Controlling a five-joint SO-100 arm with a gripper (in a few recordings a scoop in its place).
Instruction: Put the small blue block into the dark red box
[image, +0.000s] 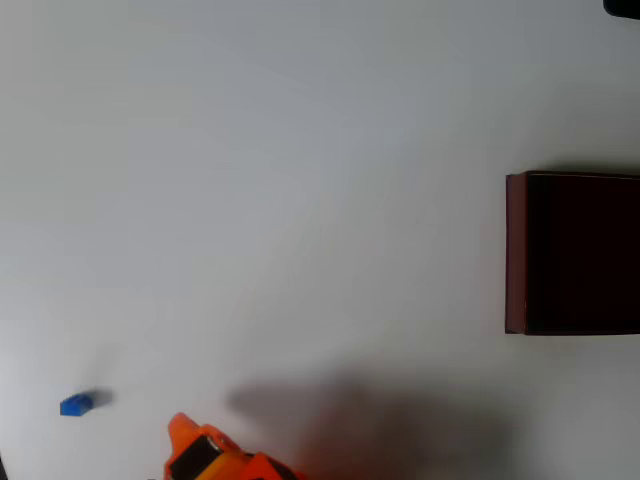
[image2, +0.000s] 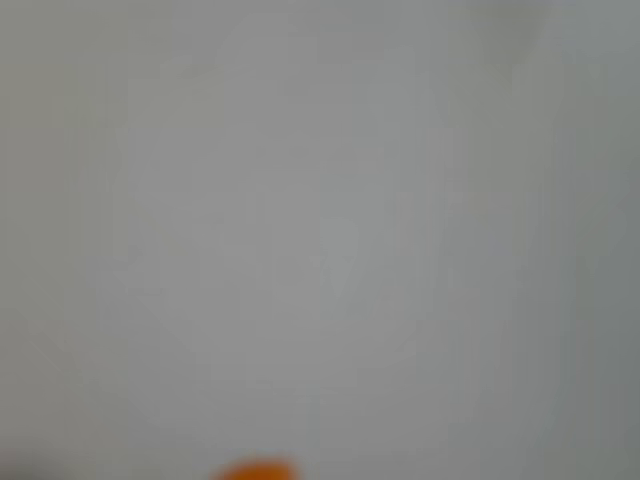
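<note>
The small blue block (image: 75, 404) lies on the white table near the lower left of the overhead view. To its right, at the bottom edge, part of my orange gripper (image: 185, 440) pokes into the picture, apart from the block; its fingers are cut off, so their state is unclear. The dark red box (image: 515, 250) sits at the right edge, far from both, with a near-black inside. In the blurred wrist view an orange gripper tip (image2: 255, 470) peeks in at the bottom over bare white table.
The white table (image: 300, 200) stretches bare between the block and the box. A soft shadow of the arm falls along the bottom middle. A small dark object (image: 622, 7) sits in the top right corner.
</note>
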